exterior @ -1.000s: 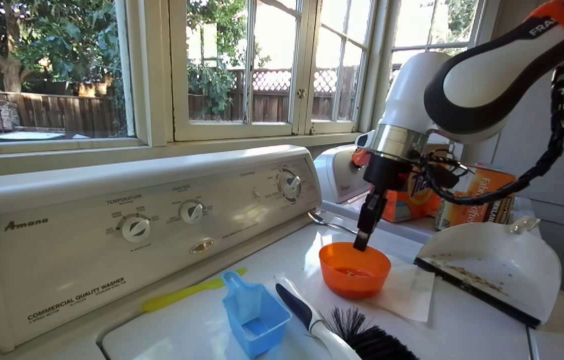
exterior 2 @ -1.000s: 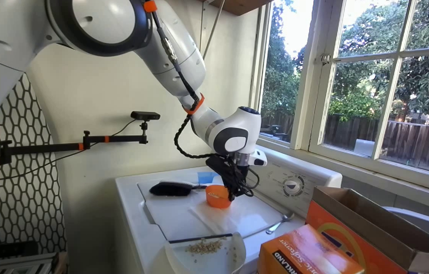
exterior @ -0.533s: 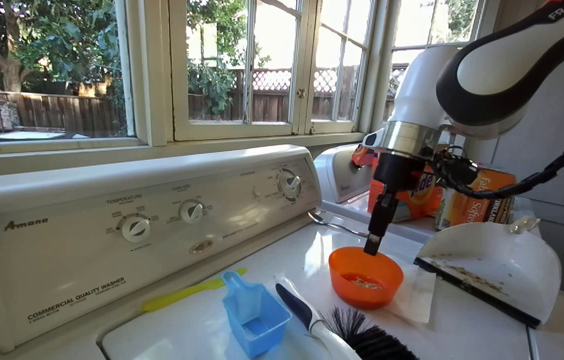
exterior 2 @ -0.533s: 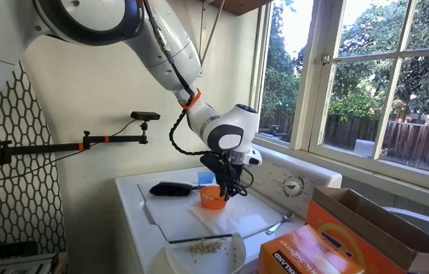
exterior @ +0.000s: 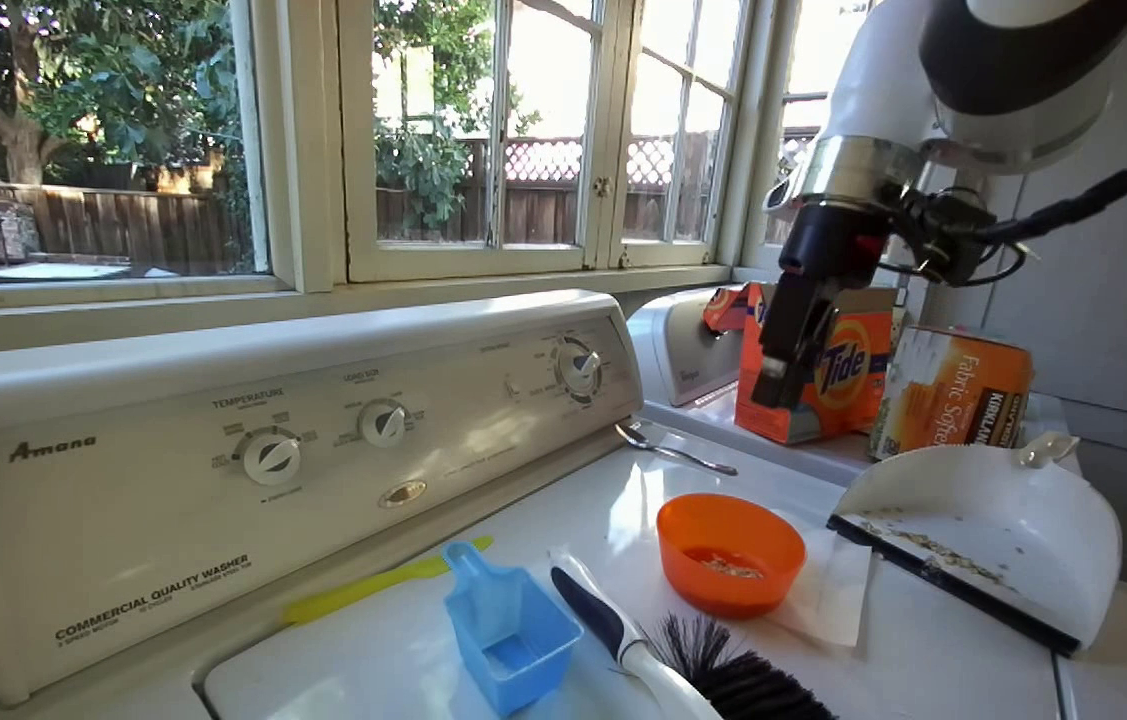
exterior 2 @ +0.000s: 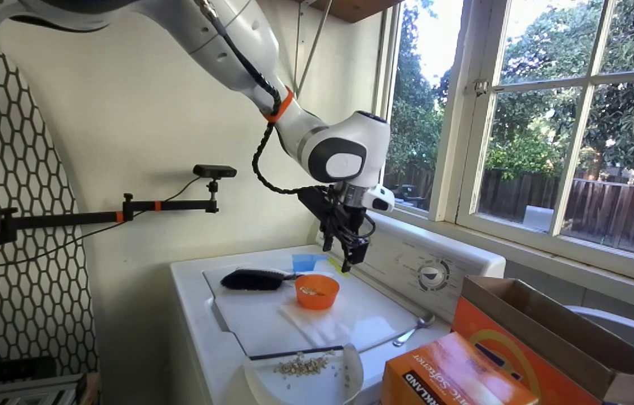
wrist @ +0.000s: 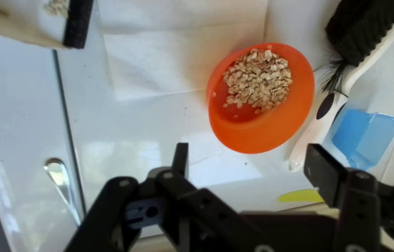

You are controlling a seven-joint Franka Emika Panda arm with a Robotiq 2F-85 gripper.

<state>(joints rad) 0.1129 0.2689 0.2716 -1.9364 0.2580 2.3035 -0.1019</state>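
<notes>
The bowl (wrist: 273,126) stands upright on the counter (exterior 2: 255,323), below and ahead of the tool (wrist: 246,157) and not touching it, beside the napkin (wrist: 155,66), whose edge may run under its base. The tool's jaws stand parted around nothing. As far as the pictures show, the bowl is set down and free, with oats (wrist: 258,78) inside; left outside it, flakes (exterior 2: 301,365) lie on the dustpan (exterior: 983,530), well apart from the tool. The counter is glossy white. In the wrist view, the spoon (wrist: 60,178) lies to one side of the tool, the scoop (wrist: 361,136) and brush (wrist: 364,38) to the other, with a yellow utensil (wrist: 301,196) nearer in. Behind the tool rise the control panel (exterior 2: 407,253), windows (exterior 2: 547,84) and a pale wall (exterior 2: 170,129); past the spoon stand the Tide box (exterior: 848,370) and softener box (exterior: 958,390).
</notes>
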